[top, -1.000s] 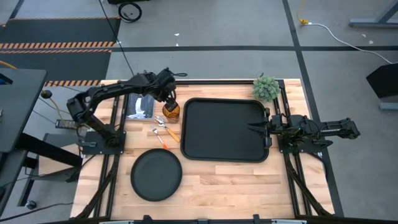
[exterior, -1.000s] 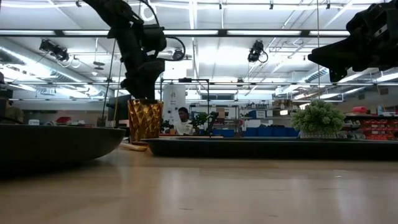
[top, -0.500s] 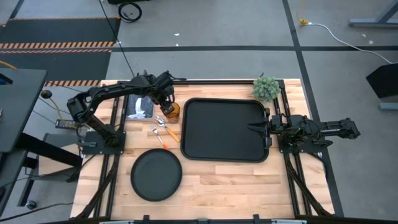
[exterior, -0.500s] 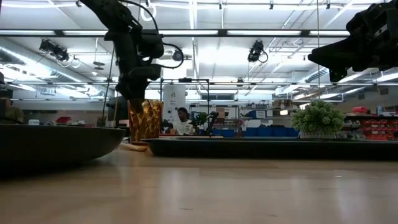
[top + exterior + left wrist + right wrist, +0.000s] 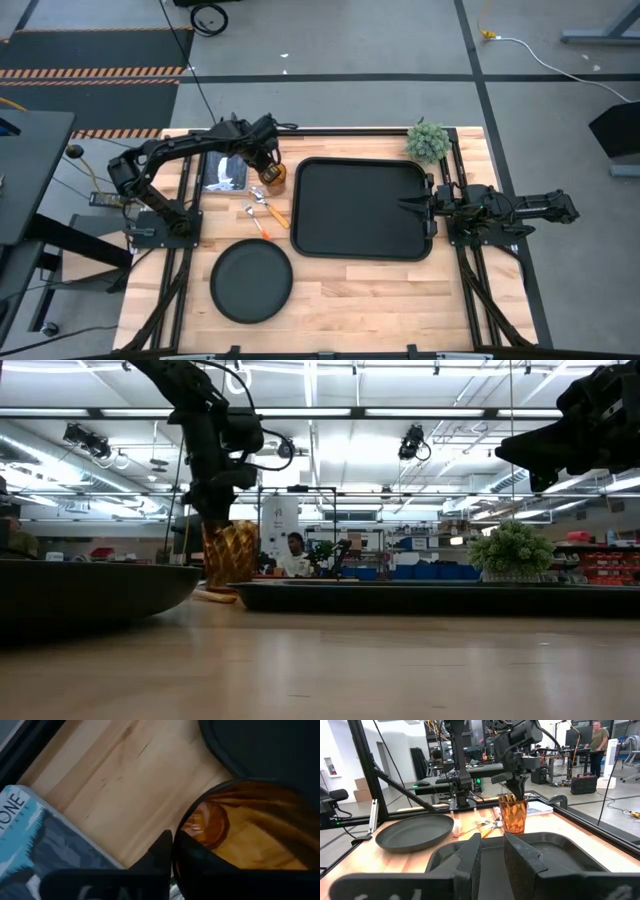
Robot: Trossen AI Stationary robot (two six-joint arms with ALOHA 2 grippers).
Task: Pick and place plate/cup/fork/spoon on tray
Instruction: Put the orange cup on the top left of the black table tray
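Cup (image 5: 275, 177) stands on the table just beside the tray's (image 5: 362, 208) far-left corner, with the left gripper (image 5: 264, 170) pinching its rim, one finger inside. It looks light, stiff and slick, so the rim grip seems right. The tray's raised rim must be cleared; beyond it lies open room, where the right gripper (image 5: 404, 206) waits, fingers nearly together.
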